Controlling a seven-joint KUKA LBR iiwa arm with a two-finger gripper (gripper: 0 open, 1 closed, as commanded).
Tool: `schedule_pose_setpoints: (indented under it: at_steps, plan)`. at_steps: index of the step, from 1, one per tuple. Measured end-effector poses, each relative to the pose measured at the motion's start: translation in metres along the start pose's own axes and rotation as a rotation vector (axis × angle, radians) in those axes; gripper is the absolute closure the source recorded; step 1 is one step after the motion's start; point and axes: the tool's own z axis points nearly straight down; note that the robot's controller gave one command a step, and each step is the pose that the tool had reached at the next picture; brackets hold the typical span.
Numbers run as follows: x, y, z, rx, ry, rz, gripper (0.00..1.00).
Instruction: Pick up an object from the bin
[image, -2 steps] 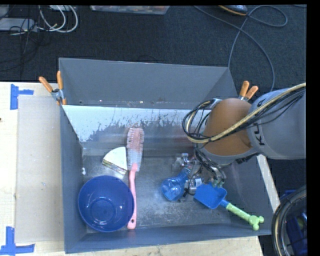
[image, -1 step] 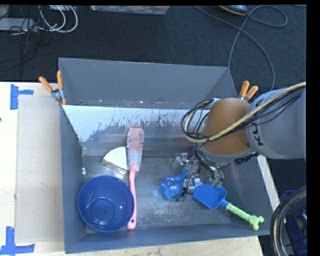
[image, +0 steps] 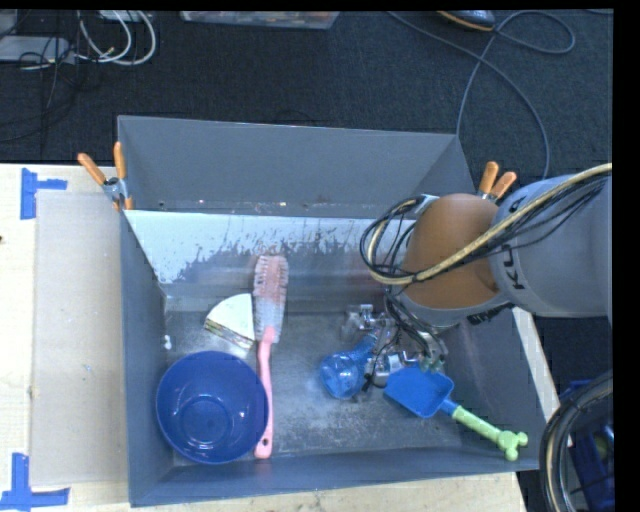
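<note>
The gripper (image: 385, 352) hangs beside a blue toy shovel (image: 420, 392), its green handle pointing lower right on the grey bin (image: 300, 190) floor; its opening I cannot tell

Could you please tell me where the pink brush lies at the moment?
In the camera view the pink brush lies left of the bin's centre, its handle alongside the blue bowl's right rim, a white wedge just left of its head.

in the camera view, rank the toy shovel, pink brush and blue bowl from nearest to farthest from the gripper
1. Toy shovel, just beside the gripper, toward the bin's lower right.
2. Pink brush, mid-bin, off to the gripper's left in this view.
3. Blue bowl, lower-left corner.
</note>
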Motion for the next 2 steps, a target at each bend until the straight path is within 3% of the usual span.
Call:
schedule_pose_setpoints:
  at_steps: [1,2]
  plan:
    - [0.007,0.009,0.001,-0.001,0.001,0.020,0.00]
    - [-0.004,0.012,0.000,-0.001,0.000,-0.013,0.00]
